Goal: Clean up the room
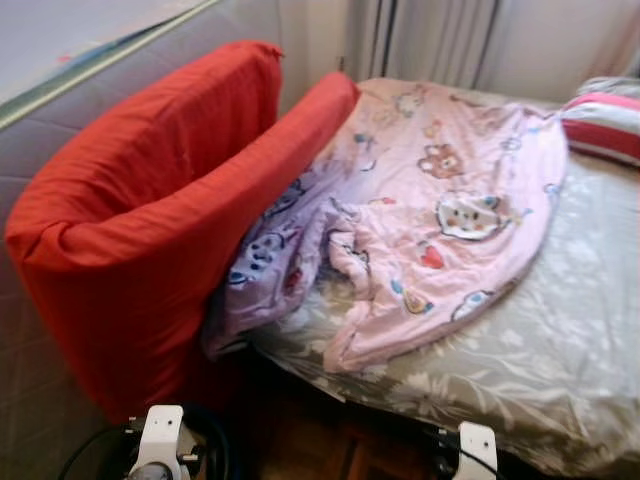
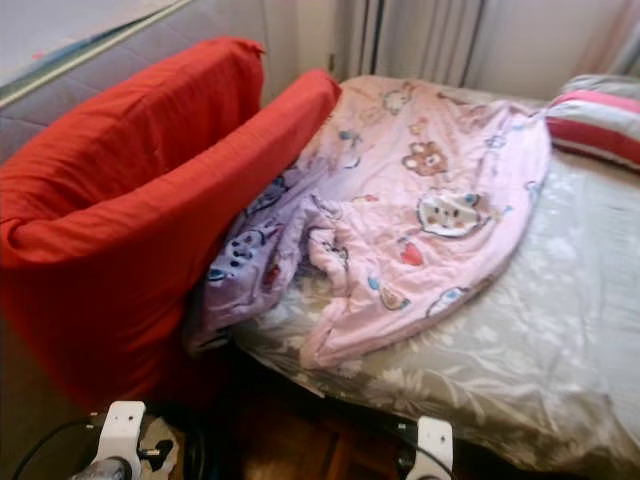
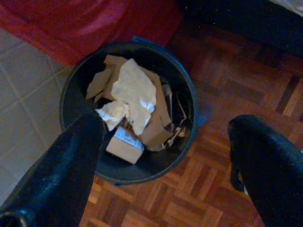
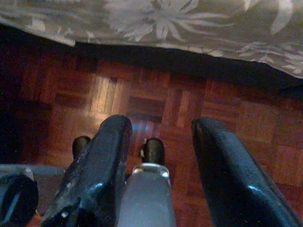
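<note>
1. Your pink cartoon-print quilt (image 1: 440, 200) lies crumpled across the bed (image 1: 580, 330), its near edge bunched and spilling toward the floor beside the red cushion (image 1: 150, 220), which leans against the wall.
2. Your left hand (image 3: 165, 165) hangs released, fingers spread wide, holding nothing, above a dark bin (image 3: 71, 85) already full of crumpled paper (image 3: 130, 92) and cardboard scraps.
3. Your right hand (image 4: 161, 161) is also released and empty, pointing down at the parquet floor (image 4: 265, 142) just in front of the bed's floral sheet (image 4: 161, 19).
4. Judge the quilt as light, soft and floppy: it will drape and slide rather than hold shape, so a pinch of one layer may only pull a fold loose.
5. Take hold at the bunched near edge, where the fabric is thick enough to grip, ideally with both hands set apart.
6. The red cushion looks bulky but soft; grasp a corner or seam.
</note>
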You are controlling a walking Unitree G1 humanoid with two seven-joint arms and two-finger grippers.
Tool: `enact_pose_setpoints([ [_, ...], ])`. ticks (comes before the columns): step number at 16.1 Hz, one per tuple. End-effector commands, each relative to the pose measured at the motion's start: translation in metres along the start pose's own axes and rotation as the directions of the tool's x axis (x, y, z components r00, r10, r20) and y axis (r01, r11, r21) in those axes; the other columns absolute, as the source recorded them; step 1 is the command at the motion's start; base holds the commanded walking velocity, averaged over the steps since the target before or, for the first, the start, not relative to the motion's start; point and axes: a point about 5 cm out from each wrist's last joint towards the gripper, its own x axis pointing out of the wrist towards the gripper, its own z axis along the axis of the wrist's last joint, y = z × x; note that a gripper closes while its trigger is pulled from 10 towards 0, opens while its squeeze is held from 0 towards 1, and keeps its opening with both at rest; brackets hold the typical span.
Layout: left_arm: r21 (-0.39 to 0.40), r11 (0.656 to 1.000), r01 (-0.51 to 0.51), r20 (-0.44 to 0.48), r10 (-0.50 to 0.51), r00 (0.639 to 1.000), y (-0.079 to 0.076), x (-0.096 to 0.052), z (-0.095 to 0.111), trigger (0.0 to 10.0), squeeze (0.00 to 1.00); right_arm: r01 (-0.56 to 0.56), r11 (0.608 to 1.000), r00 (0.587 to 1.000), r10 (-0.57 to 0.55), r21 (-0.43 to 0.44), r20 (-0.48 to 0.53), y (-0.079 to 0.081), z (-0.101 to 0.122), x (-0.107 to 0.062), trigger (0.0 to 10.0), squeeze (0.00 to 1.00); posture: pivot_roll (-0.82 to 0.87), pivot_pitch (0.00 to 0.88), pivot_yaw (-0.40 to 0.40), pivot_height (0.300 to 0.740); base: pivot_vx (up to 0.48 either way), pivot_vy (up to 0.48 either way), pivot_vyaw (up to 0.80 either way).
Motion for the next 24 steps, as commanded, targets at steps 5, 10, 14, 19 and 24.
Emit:
enact_pose_setpoints([
  [5,-0.026,1.000,0.017,-0.016,-0.018,1.000,-0.003,-0.001,-0.007,10.0,0.00,-0.003,0.999,1.000,0.002,-0.037,-0.012,-0.001,-0.002,0.000,10.0,0.00,0.17,0.053,0.014,0.740,0.000,0.000,0.00],
  [10,-0.017,0.999,0.031,-0.015,-0.031,0.999,-0.003,-0.001,-0.007,10.0,0.00,0.006,1.000,0.999,-0.007,-0.030,-0.033,-0.003,-0.010,-0.002,10.0,0.00,0.17,0.034,0.014,0.740,0.000,0.000,0.48],
  [14,-0.018,0.999,0.033,-0.013,-0.033,0.999,-0.003,-0.001,-0.006,10.0,0.00,-0.004,0.999,1.000,0.003,-0.034,-0.024,-0.003,-0.009,-0.002,10.0,0.00,0.17,0.028,0.016,0.740,0.264,0.000,0.00],
  [19,-0.018,0.999,0.031,-0.011,-0.031,0.999,-0.002,-0.001,-0.005,10.0,0.00,-0.008,0.999,1.000,0.008,-0.036,-0.011,0.000,-0.005,-0.001,10.0,0.00,0.17,0.041,0.021,0.740,0.283,0.000,0.57],
  [24,-0.012,1.000,0.025,-0.013,-0.025,1.000,0.000,-0.001,-0.004,10.0,0.00,-0.017,1.000,1.000,0.017,0.004,0.022,0.004,0.003,0.000,10.0,0.00,0.17,0.051,0.025,0.740,0.297,0.000,0.08],
])
